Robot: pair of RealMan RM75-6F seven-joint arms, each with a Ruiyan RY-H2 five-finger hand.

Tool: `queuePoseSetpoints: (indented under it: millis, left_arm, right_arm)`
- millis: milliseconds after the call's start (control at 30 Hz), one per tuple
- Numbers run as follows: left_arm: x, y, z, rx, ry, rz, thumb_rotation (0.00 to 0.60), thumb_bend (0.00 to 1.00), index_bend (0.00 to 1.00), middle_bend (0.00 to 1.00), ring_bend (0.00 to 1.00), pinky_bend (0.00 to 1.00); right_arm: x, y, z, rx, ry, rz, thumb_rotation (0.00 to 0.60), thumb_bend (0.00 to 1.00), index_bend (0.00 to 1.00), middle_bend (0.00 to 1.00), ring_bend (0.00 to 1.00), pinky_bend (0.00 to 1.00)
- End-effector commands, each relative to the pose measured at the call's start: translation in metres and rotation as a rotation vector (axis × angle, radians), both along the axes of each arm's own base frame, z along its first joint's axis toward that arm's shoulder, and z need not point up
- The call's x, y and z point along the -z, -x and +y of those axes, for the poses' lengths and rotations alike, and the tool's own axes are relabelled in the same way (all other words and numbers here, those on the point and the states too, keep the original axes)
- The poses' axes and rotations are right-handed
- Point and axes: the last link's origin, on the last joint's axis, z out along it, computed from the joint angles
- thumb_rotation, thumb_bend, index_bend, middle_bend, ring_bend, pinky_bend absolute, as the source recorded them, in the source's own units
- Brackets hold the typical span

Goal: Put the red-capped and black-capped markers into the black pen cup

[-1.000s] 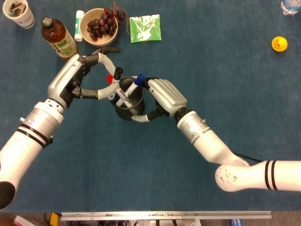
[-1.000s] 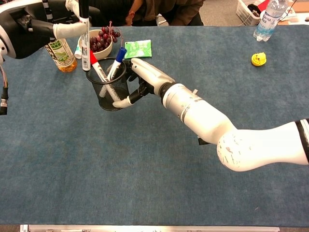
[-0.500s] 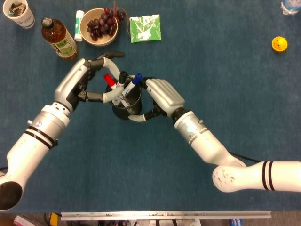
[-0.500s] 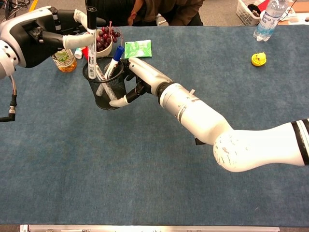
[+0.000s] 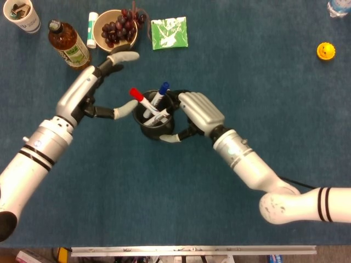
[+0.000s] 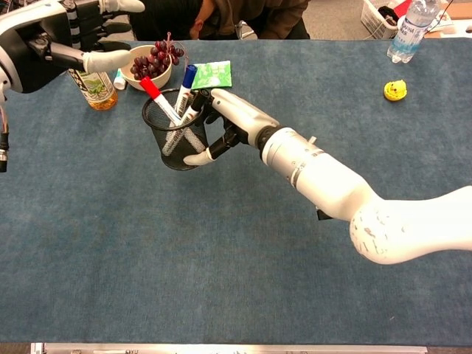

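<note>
The black mesh pen cup (image 5: 155, 123) (image 6: 178, 144) is up off the table, and my right hand (image 5: 198, 112) (image 6: 227, 122) grips its right side. Three markers stand in it: the red-capped marker (image 5: 138, 98) (image 6: 157, 97) leaning left, a blue-capped marker (image 5: 160, 92) (image 6: 186, 82), and the black-capped marker (image 5: 162, 114) (image 6: 193, 108) leaning toward my right hand. My left hand (image 5: 97, 90) (image 6: 77, 33) is to the left of the cup and above it, fingers spread, holding nothing.
Behind the cup are a bowl of grapes (image 5: 115, 29) (image 6: 151, 63), a tea bottle (image 5: 67, 45) (image 6: 92, 80), a white tube (image 5: 91, 28), a paper cup (image 5: 22, 15) and a green packet (image 5: 169, 33) (image 6: 210, 74). A yellow toy (image 5: 325, 51) (image 6: 395, 90) and a water bottle (image 6: 409, 29) sit far right.
My left hand has let go of the black-capped marker, which now stands in the cup, and has its fingers spread. The cup and my right hand shifted slightly right.
</note>
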Motion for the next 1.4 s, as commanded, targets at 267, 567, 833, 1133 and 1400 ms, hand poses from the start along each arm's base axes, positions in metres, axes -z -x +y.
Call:
queuePoseSetpoints:
  millis: [267,567,833,1133,1400]
  left_arm:
    - [-0.008,0.013,0.0,0.002,-0.037,0.042,0.6,0.3,0.15,0.01,0.0,0.08]
    - [-0.008,0.017,-0.005,0.018,-0.041,0.075,0.6,0.3,0.16,0.01,0.0,0.08]
    - [-0.006,0.016,-0.008,0.03,-0.029,0.081,0.6,0.3,0.16,0.01,0.0,0.08]
    - [-0.006,0.02,-0.009,0.022,-0.023,0.087,0.6,0.3,0.16,0.01,0.0,0.08]
    - [-0.004,0.022,-0.009,0.016,-0.018,0.087,0.6,0.3,0.16,0.01,0.0,0.08]
  right_arm:
    - [-0.006,0.04,0.005,0.005,-0.003,0.028,0.6,0.37,0.5,0.43,0.29,0.23]
    - [-0.004,0.07,0.013,-0.01,0.014,0.03,0.6,0.37,0.5,0.43,0.29,0.24]
    - [0.007,0.085,0.009,-0.018,0.046,0.04,0.6,0.37,0.5,0.42,0.28,0.24]
    - [0.023,0.089,0.01,-0.04,0.061,0.041,0.6,0.33,0.5,0.39,0.26,0.21]
    - [0.03,0.094,0.012,-0.047,0.067,0.041,0.6,0.26,0.5,0.35,0.22,0.16]
